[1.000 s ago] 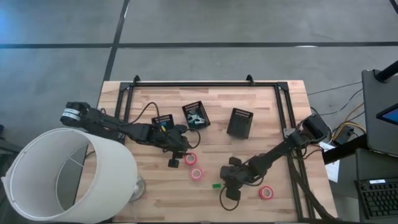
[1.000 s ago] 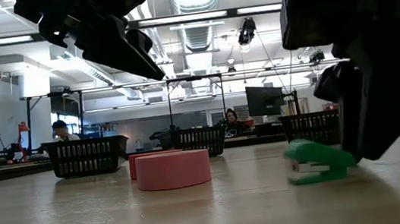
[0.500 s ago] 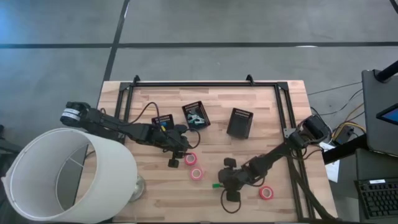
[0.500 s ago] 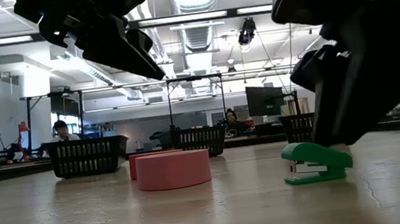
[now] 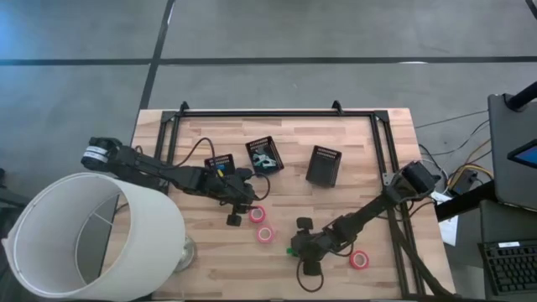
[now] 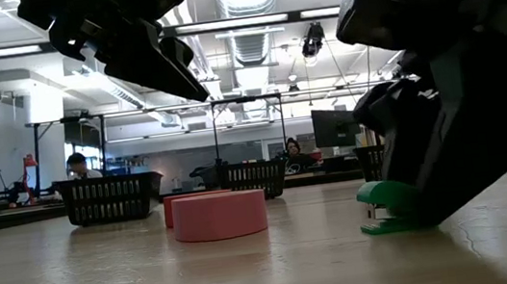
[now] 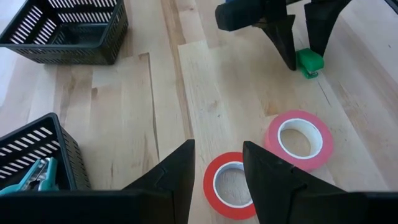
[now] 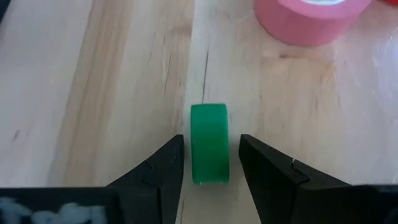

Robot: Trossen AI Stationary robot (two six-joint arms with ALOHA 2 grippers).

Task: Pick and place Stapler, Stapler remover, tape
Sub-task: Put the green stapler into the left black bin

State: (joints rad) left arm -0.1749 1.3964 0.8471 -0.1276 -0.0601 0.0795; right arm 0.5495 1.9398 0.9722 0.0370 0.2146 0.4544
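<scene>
Near the tabletop's (image 5: 336, 143) front edge, the green stapler (image 8: 209, 143) lay between the right gripper's (image 8: 210, 163) open, empty fingers, its long axis parallel to them, while the left gripper (image 7: 217, 167) waited, open, above the red tape roll (image 7: 231, 184).

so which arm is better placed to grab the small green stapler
Right. The right gripper is open with its fingers on either side of the small green stapler on the wooden table. The left gripper hangs over the pink tape rolls, farther off.
</scene>
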